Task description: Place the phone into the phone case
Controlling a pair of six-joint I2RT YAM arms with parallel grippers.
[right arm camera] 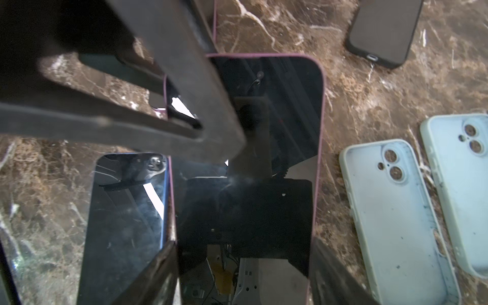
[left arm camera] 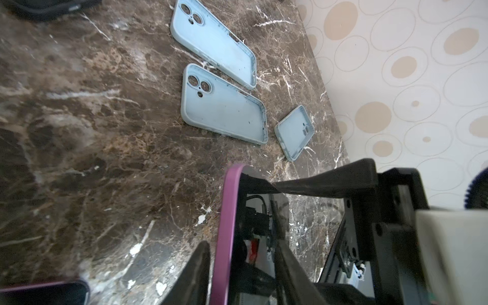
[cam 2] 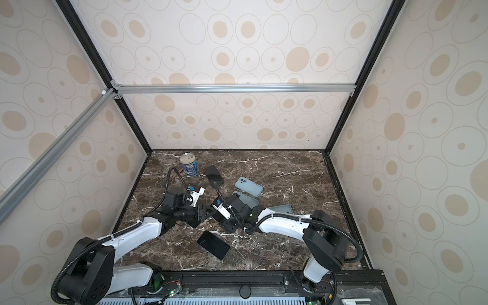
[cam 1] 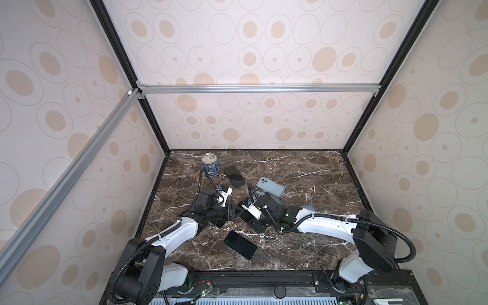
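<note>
Purple-edged phone (right arm camera: pixel 290 111) is held up off the worktop (cam 1: pixel 303 237). The right gripper (right arm camera: pixel 241 241) is clamped across its long edges. The left gripper (left arm camera: pixel 240 245) straddles one end, and I can't tell if it bites yet. Risk: if right lets go early, the slick glass drops (blue-edged phone (right arm camera: pixel 126 224) lies close by). The pale blue phone cases (left arm camera: pixel 224 111) are all three empty.

We count three pale blue rectangular phone cases (left arm camera: pixel 211 39) (left arm camera: pixel 224 111) (left arm camera: pixel 294 132). Of phones we are sure of four: two pink-edged phones (right arm camera: pixel 290 105), a blue-edged phone (right arm camera: pixel 126 211) and a black-cased phone (right arm camera: pixel 385 29). We count one blue-labelled metal can (cam 1: pixel 210 164) on the dark marble-patterned bench (cam 1: pixel 317 171).
</note>
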